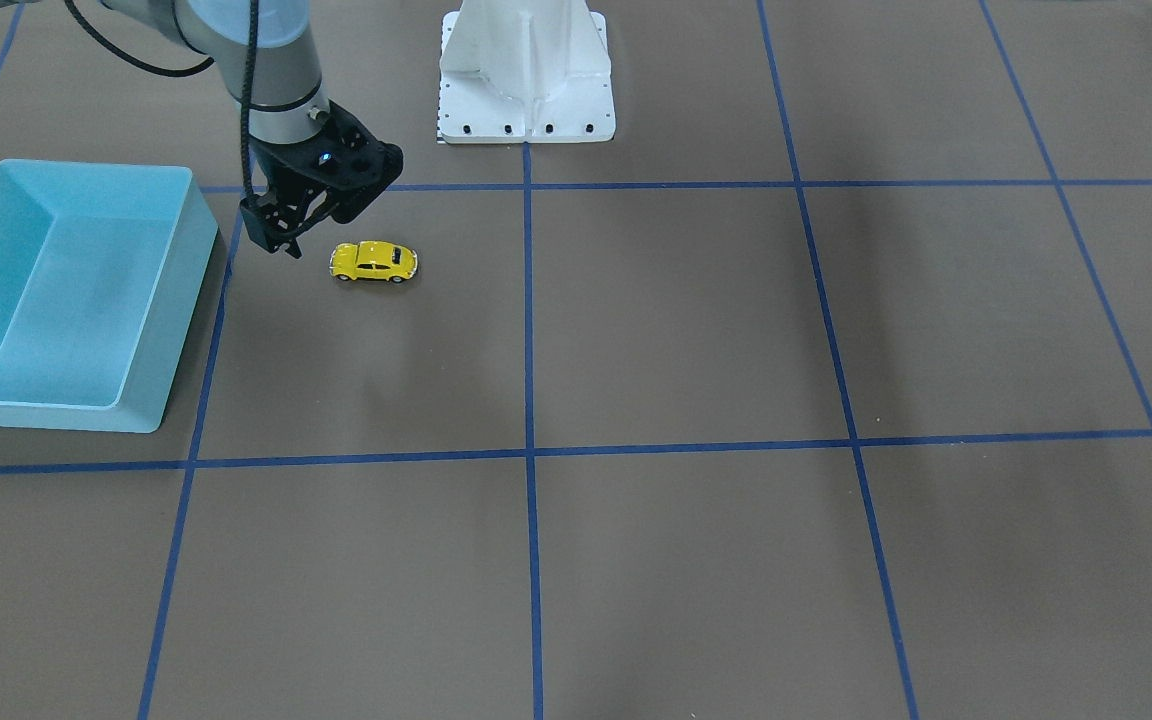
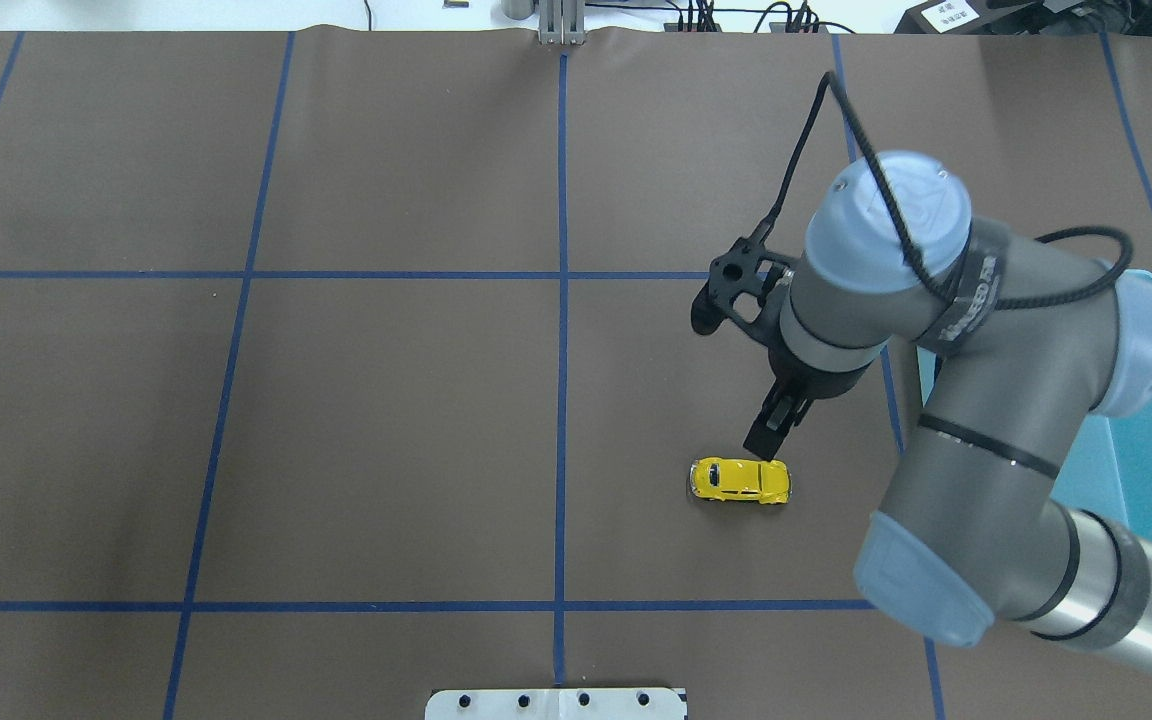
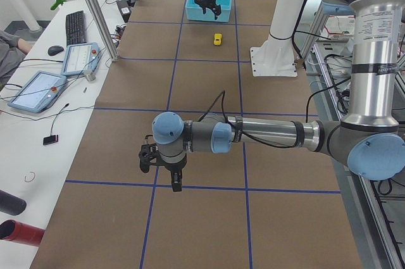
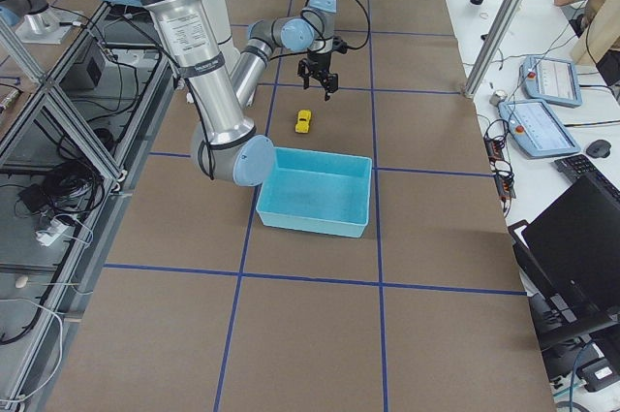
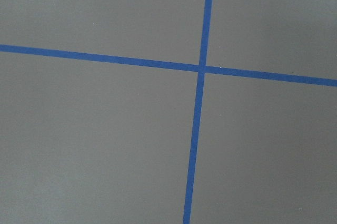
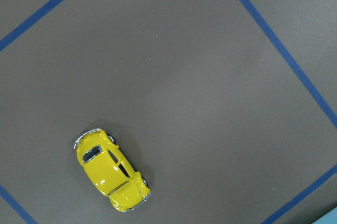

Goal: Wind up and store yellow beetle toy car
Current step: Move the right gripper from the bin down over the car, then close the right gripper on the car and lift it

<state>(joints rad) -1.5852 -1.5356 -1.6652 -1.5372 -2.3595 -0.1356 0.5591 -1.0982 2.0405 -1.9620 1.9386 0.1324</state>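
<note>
The yellow beetle toy car [image 1: 374, 261] stands on its wheels on the brown table, free of any grip. It also shows in the overhead view [image 2: 739, 480] and in the right wrist view [image 6: 111, 170]. My right gripper [image 1: 281, 245] hangs a little above the table just beside the car, on the side towards the light blue bin [image 1: 171, 330]; its jaws look open and empty [image 2: 766, 440]. My left gripper [image 3: 171, 177] hovers over bare table far from the car, and it is open.
The bin is empty and sits at the table's end on my right [image 2: 1151, 450]. The white robot pedestal [image 1: 526, 70] stands behind the car. Blue tape lines cross the table.
</note>
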